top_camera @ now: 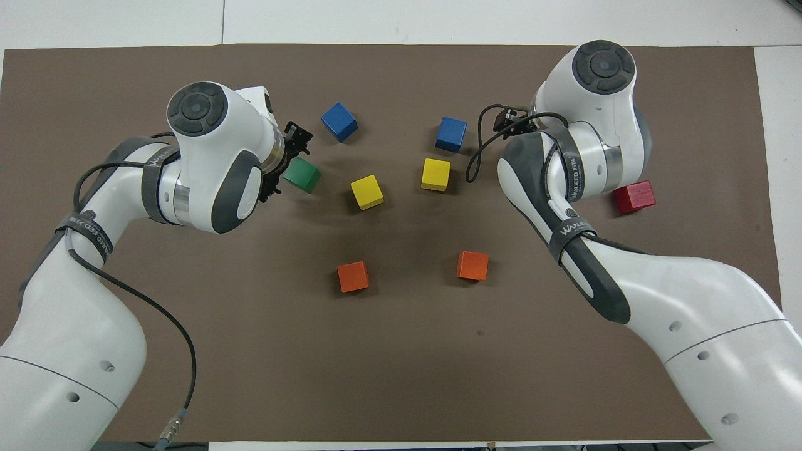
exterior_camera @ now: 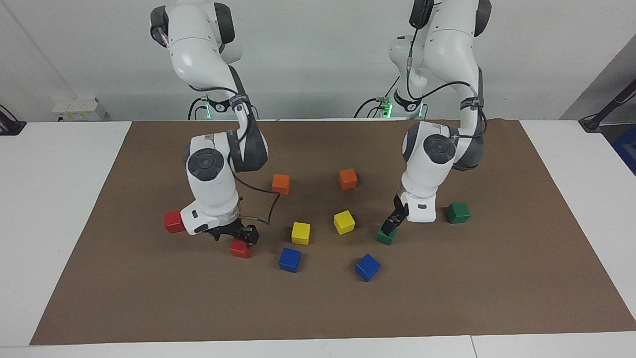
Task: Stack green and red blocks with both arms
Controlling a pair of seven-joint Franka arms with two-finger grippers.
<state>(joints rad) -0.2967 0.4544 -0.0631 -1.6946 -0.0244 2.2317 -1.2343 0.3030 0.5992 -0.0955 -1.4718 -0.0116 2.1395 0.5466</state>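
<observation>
One green cube [exterior_camera: 385, 236] lies on the brown mat [exterior_camera: 497, 278] with my left gripper [exterior_camera: 392, 224] down on its top. In the overhead view this cube [top_camera: 302, 175] shows beside the left gripper [top_camera: 283, 161]. The second green cube [exterior_camera: 457, 213] sits toward the left arm's end, hidden under the arm in the overhead view. My right gripper [exterior_camera: 242, 235] is low over one red cube [exterior_camera: 240, 249], touching or nearly touching its top. In the overhead view the right gripper [top_camera: 510, 120] hides that cube. The second red cube [exterior_camera: 174, 222] [top_camera: 634, 196] lies toward the right arm's end.
Two yellow cubes [exterior_camera: 300, 232] [exterior_camera: 344, 222], two blue cubes [exterior_camera: 289, 259] [exterior_camera: 367, 267] and two orange cubes [exterior_camera: 280, 184] [exterior_camera: 348, 178] lie in the middle of the mat between the grippers. The orange ones are nearest the robots. White table surrounds the mat.
</observation>
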